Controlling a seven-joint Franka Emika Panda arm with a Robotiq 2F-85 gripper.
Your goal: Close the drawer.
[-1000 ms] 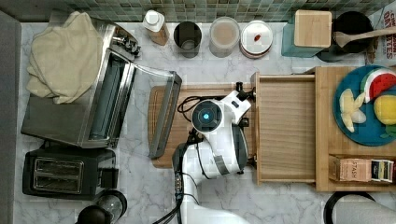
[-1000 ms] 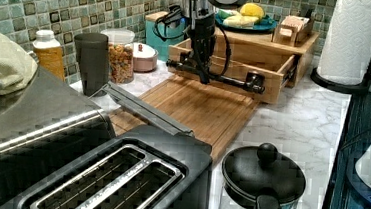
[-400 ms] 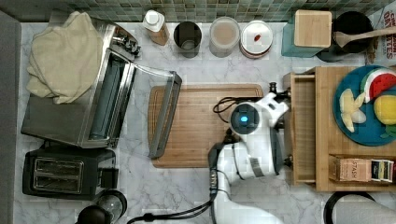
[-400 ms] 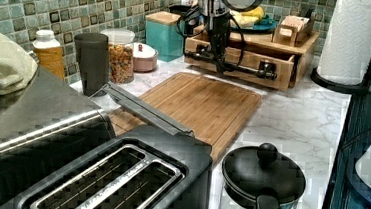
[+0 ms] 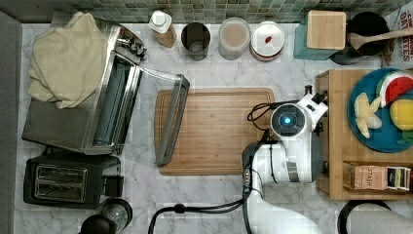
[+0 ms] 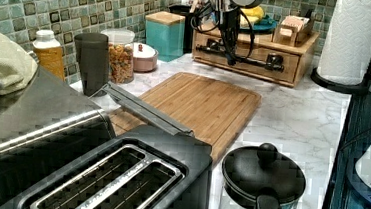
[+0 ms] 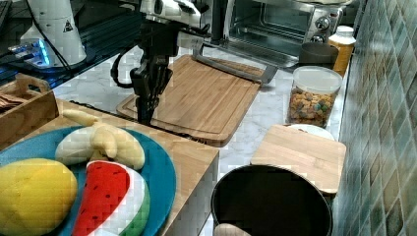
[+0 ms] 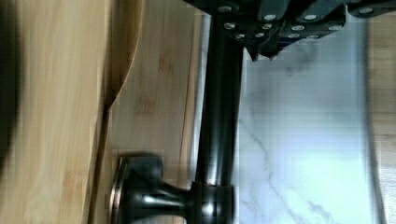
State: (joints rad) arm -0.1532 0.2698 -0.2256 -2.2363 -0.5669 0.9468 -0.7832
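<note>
The drawer (image 6: 281,67) sits pushed in, its light-wood front panel flush with the wooden stand (image 5: 336,146) that carries a blue plate (image 5: 377,139) of fruit. Its black bar handle (image 6: 249,61) runs across the front. My gripper (image 6: 229,57) hangs tilted at the handle, near the end on the left view's left. In the wrist view the handle bar (image 8: 219,116) and one post (image 8: 154,196) stand off the drawer front (image 8: 154,93). There my gripper (image 8: 261,51) has its fingers together, touching the bar on the counter side. In the right view my gripper (image 7: 145,113) points down at the stand's edge.
A bamboo cutting board (image 5: 214,131) lies on the marble counter beside the stand. The toaster oven's open door (image 5: 170,122) overhangs the board's far side. Jars (image 5: 234,36) line the back wall. A paper towel roll (image 6: 354,37) and a French press (image 6: 262,181) stand along the left view's right.
The drawer went from far out over the cutting board to fully in. My arm travelled with the handle toward the stand.
</note>
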